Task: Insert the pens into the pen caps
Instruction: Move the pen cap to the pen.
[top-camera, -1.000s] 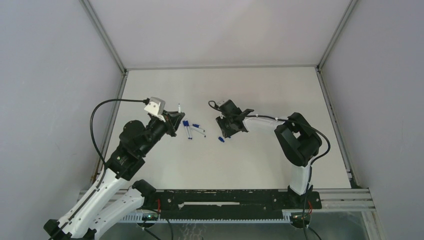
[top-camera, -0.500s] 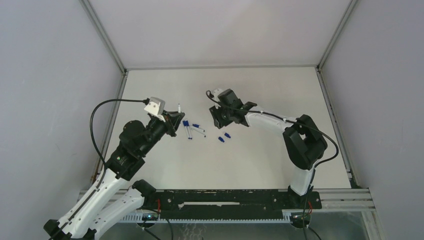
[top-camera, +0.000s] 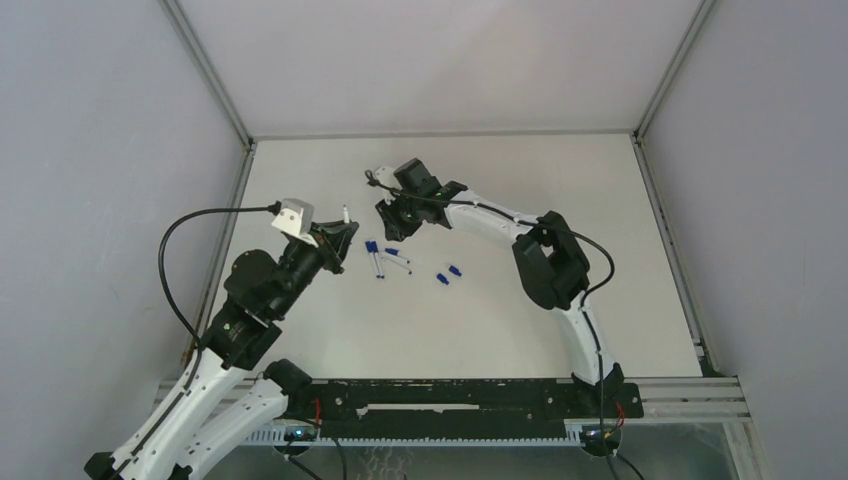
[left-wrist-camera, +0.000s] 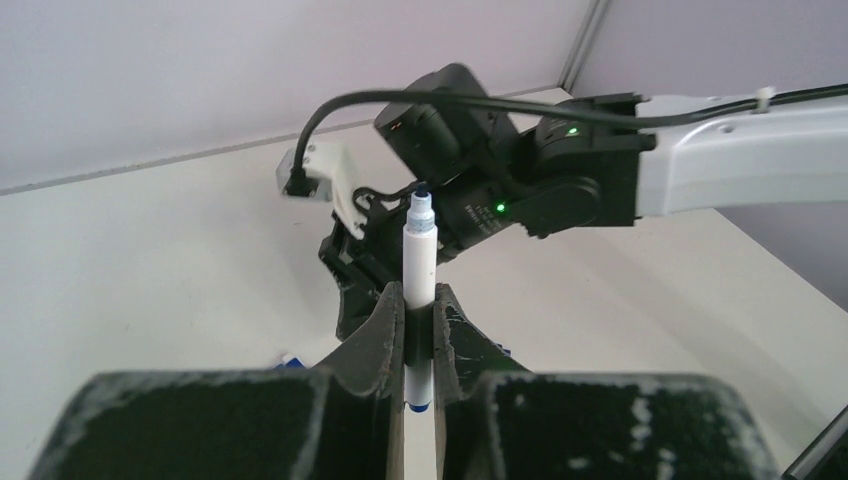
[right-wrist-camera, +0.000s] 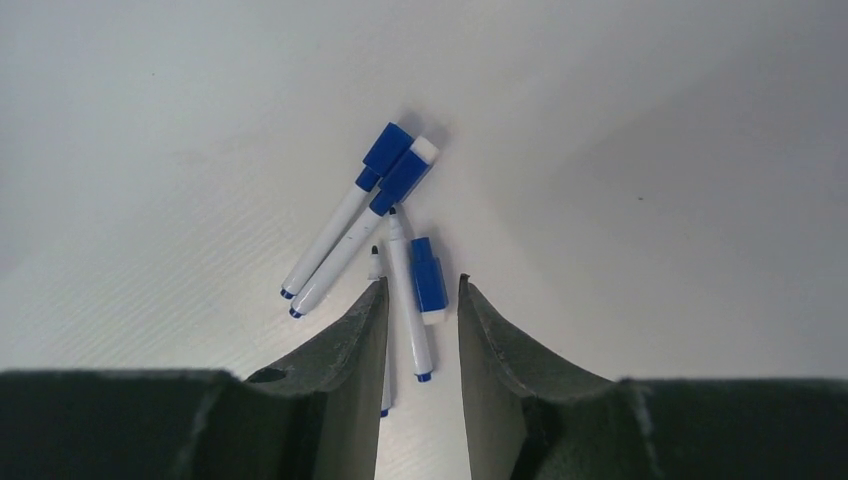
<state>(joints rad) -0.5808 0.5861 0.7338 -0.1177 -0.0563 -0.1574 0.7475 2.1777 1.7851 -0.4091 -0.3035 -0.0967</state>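
LEFT TO RIGHT: The left end effector (top-camera: 336, 240) is clamped on a white pen (top-camera: 346, 213). It holds the pen upright above the pale surface (top-camera: 560, 180), dark uncapped tip pointing up. The left wrist camera shows the fingers (left-wrist-camera: 375, 330) pressed against the barrel on both sides, low on the pen.

At about 4 to 5 o'clock from that grip, in the overhead view, a small cluster of pens lies flat on the surface. From the right wrist camera, the cluster includes two capped pens (right-wrist-camera: 335, 245) side by side, their blue caps toward 1 o'clock. An uncapped pen (right-wrist-camera: 408, 310) runs roughly from 12 to 6 o'clock, its tip just below those caps. A second uncapped pen (right-wrist-camera: 376, 262) lies at its 9 o'clock side, mostly hidden behind a finger. A loose blue cap (right-wrist-camera: 428, 275) with a white end lies just beside the uncapped pen at 3 o'clock.

The right end effector (top-camera: 390, 222) hovers at roughly 12 o'clock of the cluster, its arm stretched across from the right. Its fingers (right-wrist-camera: 490, 340) stand apart and grip nothing; the uncapped pen and the loose blue cap show in the gap between them.

Farther right, at about 4 o'clock from the cluster, two more caps (top-camera: 441, 278) lie close together on the surface, apart from both arms.
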